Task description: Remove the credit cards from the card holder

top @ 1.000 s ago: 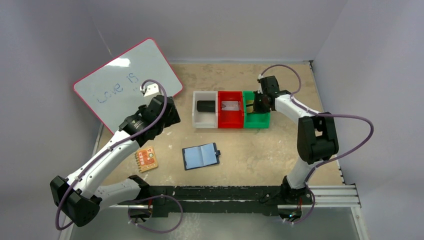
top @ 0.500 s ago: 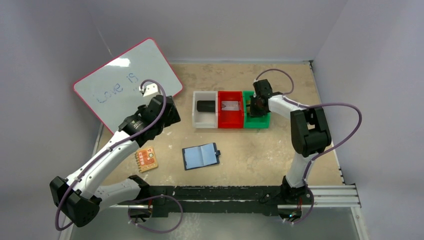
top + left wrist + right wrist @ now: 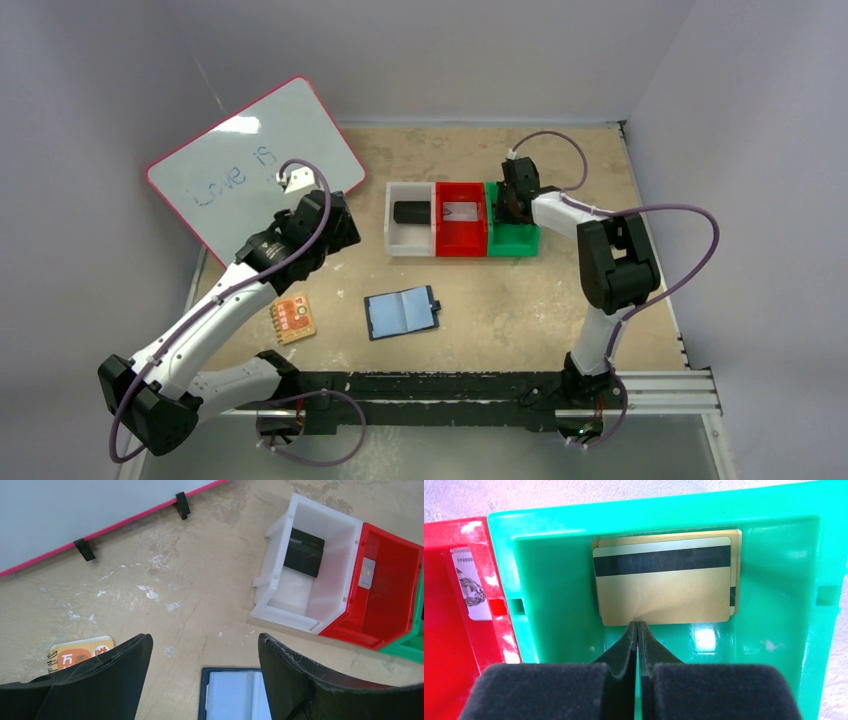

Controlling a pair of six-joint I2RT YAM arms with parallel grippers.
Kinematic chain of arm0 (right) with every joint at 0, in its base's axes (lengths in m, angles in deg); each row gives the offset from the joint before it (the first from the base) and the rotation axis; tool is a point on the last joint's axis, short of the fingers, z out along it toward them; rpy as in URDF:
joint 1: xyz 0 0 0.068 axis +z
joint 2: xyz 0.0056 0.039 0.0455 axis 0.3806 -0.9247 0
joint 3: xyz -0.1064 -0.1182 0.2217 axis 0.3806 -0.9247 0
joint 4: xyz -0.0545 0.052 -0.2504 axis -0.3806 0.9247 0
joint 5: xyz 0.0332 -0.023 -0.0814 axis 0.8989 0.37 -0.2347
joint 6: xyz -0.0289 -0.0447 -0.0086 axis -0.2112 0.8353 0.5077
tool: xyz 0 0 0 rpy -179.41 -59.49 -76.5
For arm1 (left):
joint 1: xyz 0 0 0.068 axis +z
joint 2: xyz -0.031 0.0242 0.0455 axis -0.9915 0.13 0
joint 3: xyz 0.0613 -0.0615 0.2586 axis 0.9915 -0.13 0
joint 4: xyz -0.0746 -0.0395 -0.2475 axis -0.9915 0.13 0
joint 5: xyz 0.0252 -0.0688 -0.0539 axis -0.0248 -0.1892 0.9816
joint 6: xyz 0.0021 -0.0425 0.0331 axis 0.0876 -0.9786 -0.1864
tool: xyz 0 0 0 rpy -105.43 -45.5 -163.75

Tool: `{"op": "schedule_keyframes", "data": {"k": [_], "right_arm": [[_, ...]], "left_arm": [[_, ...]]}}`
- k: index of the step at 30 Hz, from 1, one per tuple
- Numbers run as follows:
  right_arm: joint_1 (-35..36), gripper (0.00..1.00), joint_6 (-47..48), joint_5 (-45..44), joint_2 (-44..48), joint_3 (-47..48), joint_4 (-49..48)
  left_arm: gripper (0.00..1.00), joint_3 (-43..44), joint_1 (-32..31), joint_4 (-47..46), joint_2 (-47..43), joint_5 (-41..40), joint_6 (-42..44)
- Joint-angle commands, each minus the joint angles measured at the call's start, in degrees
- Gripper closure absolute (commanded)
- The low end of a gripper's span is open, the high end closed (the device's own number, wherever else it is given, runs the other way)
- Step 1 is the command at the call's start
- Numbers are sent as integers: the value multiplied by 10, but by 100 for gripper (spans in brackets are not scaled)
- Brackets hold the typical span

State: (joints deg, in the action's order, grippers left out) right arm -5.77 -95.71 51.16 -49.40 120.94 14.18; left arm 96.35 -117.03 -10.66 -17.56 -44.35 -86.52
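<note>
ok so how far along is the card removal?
Done: card holder lies open on the table, visible pockets bare; a black card sits in the white bin, a pale card in the red bin, gold cards in the green bin. In hand: right end effector shut, tips at the top gold card's near edge, grip unclear. The left end effector open, empty. Left: just idle.

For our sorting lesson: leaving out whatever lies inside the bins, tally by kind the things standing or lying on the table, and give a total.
Bins: 3 (white bin, red bin, green bin)
Card holder: 1
Whiteboard: 1
Orange pad: 1
Total: 6
</note>
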Motion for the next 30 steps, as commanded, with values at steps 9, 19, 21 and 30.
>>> {"op": "schedule_keyframes", "data": {"k": [9,19,21,30], "right_arm": [[2,100,-21,-27,7,16,-13],[2,96,-15,4,139,-18,-23],[2,90,-11,3,183,-27,-23],[1,26,47,-60,400,-39,-28]], "left_arm": [[22,15,5,-9,-20,-33,-10],[22,21,5,-2,-41,-76,-11],[22,25,5,0,-48,-96,-10],[20,83,5,28,-56,-210,-7]]}}
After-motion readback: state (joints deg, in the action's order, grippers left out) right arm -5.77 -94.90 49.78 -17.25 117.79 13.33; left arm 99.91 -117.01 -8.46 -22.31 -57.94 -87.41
